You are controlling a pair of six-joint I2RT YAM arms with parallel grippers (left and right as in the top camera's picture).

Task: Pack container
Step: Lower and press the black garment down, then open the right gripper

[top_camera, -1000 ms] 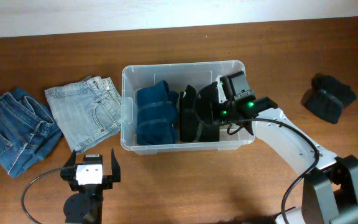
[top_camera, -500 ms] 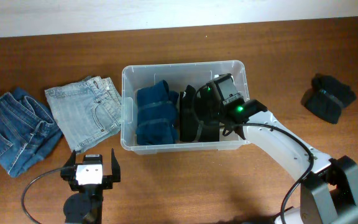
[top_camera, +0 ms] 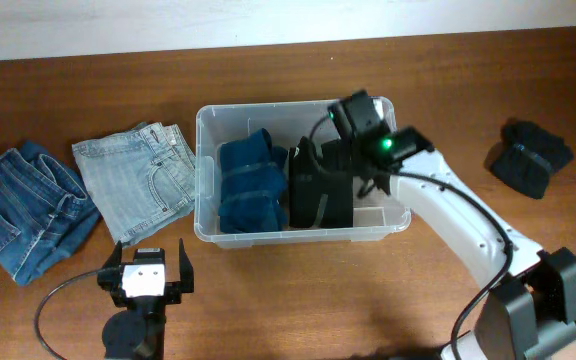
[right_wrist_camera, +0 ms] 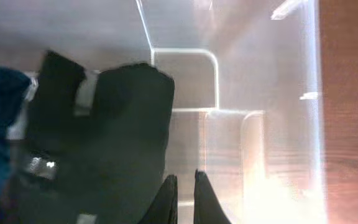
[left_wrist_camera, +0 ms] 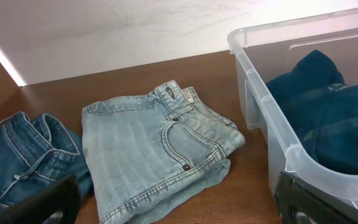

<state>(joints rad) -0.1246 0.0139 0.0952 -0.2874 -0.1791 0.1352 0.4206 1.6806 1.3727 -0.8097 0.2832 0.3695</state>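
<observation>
Container [top_camera: 268, 107], clear rounded plastic; right end effector [right_wrist_camera: 184, 190] closed empty, left end effector [top_camera: 150, 258] wide-open.

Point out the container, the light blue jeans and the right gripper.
container [top_camera: 298, 235], overhead view, front wall.
light blue jeans [left_wrist_camera: 148, 149], left wrist view, middle of fabric.
right gripper [right_wrist_camera: 184, 180], right wrist view, between its fingertips.

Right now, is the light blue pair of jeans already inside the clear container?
No, the light blue jeans lie folded on the table beside the container, outside its wall.
</observation>
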